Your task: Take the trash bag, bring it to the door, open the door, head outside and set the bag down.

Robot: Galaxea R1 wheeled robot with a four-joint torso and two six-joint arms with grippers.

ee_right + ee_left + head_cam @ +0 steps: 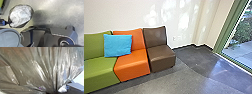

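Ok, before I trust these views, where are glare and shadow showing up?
Head view: bright patches of light on the wall, a soft sheen on the dark floor. Left wrist view: shiny streaks along the folds of the trash bag. Right wrist view: glints on the bag, a soft shadow beside it on the floor.
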